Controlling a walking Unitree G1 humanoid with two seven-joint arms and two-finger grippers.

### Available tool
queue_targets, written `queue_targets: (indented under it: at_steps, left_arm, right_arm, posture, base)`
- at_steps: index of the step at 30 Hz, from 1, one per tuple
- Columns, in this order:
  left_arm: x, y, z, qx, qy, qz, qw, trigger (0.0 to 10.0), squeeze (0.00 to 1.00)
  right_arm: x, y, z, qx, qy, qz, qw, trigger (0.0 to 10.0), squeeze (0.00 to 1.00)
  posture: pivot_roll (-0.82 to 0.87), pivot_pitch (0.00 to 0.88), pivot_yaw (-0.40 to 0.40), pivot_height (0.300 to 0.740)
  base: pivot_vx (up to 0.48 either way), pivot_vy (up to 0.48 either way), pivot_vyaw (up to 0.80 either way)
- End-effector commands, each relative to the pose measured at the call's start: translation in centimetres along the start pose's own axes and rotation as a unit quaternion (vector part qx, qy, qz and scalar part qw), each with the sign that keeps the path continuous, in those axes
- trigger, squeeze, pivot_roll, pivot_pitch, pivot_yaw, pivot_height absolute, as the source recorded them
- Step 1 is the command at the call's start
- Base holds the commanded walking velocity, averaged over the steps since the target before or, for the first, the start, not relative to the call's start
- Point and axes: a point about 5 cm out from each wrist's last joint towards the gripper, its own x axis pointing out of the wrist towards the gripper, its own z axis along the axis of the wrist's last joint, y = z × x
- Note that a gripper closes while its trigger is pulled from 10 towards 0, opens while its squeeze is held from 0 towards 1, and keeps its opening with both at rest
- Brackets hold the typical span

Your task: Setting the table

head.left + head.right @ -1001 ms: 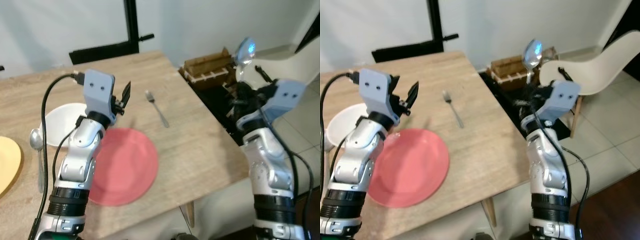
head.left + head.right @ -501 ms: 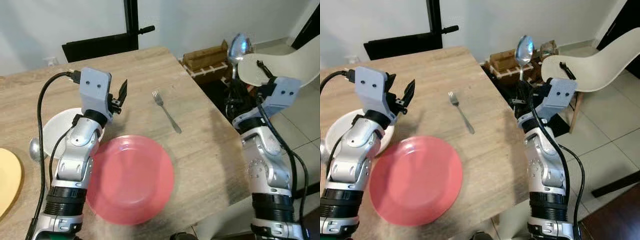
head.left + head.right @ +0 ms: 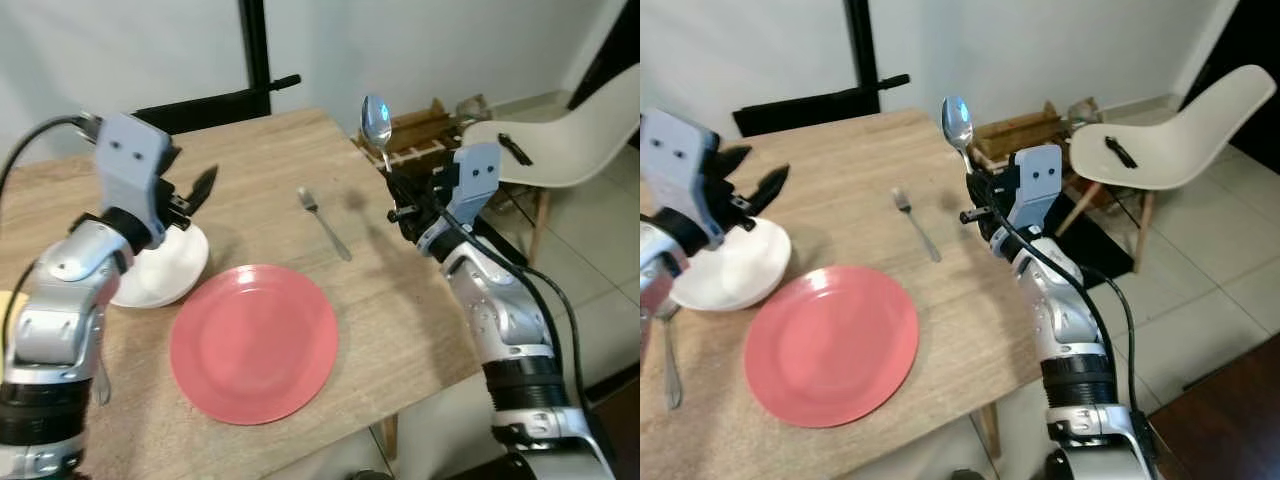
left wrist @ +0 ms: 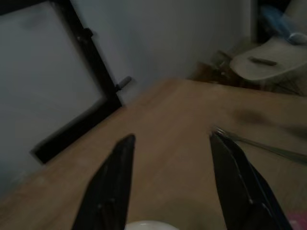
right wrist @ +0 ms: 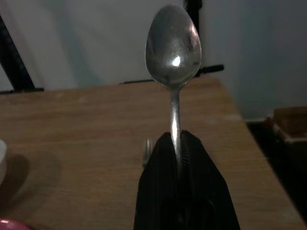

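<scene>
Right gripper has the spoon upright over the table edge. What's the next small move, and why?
Probably carry the right gripper a little further in over the table and lower it toward the bare wood on the robot's right of the red plate. The spoon is clamped upright, well above the surface, and the fork already lies beyond the plate.

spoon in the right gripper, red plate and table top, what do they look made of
Spoon: polished metal, likely steel; it mirrors a bright glint. It is clamped in the right gripper. Red plate: glossy and evenly coloured, probably plastic, though glazed ceramic cannot be ruled out. Table: pale wood grain, possibly laminate, with a dull finish.
</scene>
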Motion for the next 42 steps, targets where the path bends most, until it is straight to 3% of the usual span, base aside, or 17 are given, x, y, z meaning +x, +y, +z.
queue_targets:
  at_steps: [1,4,9,12,16,24,28,31,42]
  left_arm:
    - [-0.7,0.3,0.4,-0.003,0.002,-0.019,1.0,10.0,0.0]
    - [-1.2,0.1,1.2,0.0,0.008,-0.056,0.998,10.0,0.0]
    - [-0.4,-1.6,1.5,-0.017,0.016,-0.108,0.994,10.0,0.0]
    - [0.9,-2.4,1.8,-0.008,0.02,-0.129,0.991,10.0,0.0]
    - [1.5,-2.2,2.8,-0.003,0.014,-0.14,0.99,10.0,0.0]
    - [0.7,-1.9,2.9,-0.003,0.033,-0.145,0.989,10.0,0.0]
    - [0.5,-2.0,2.9,-0.009,0.043,-0.158,0.987,10.0,0.0]
    - [0.3,-2.3,2.8,-0.012,0.052,-0.176,0.983,10.0,0.0]
    - [-0.6,-2.7,2.6,-0.015,0.069,-0.18,0.981,10.0,0.0]
  right_arm:
    - [0.6,0.2,-0.7,0.003,0.02,-0.009,1.0,10.0,0.0]
    - [2.3,1.0,-1.5,0.02,0.046,-0.022,0.998,10.0,0.0]
    - [3.0,1.3,-1.8,0.003,0.066,-0.018,0.998,10.0,0.0]
    - [3.0,0.5,-2.3,-0.018,0.092,-0.031,0.995,10.0,0.0]
    - [2.8,-0.8,-2.3,-0.024,0.092,-0.05,0.994,10.0,0.0]
    - [2.7,-2.6,-1.5,-0.044,0.083,-0.074,0.993,10.0,0.0]
    - [2.3,-3.2,-1.7,-0.052,0.091,-0.057,0.993,10.0,0.0]
    - [2.2,-2.9,-2.2,-0.062,0.1,-0.022,0.993,10.0,0.0]
    - [2.0,-3.3,-2.8,-0.095,0.126,-0.038,0.987,10.0,0.0]
  posture:
    - [0.02,0.002,0.036,0.74]
    - [0.07,0.01,0.024,0.74]
    - [0.11,0.03,0.014,0.74]
    - [0.11,0.051,0.018,0.74]
    - [0.12,0.071,0.023,0.74]
    - [0.14,0.101,0.041,0.74]
    - [0.15,0.113,0.047,0.74]
    - [0.15,0.127,0.053,0.74]
    - [0.17,0.147,0.05,0.74]
  base:
    - [0.0,0.0,0.0]
    - [0.0,0.0,0.0]
    - [0.0,0.0,0.0]
    - [0.0,0.0,0.0]
    - [0.0,0.0,0.0]
    - [0.0,0.0,0.0]
    - [0.0,0.0,0.0]
    - [0.0,0.0,0.0]
    - [0.0,0.0,0.0]
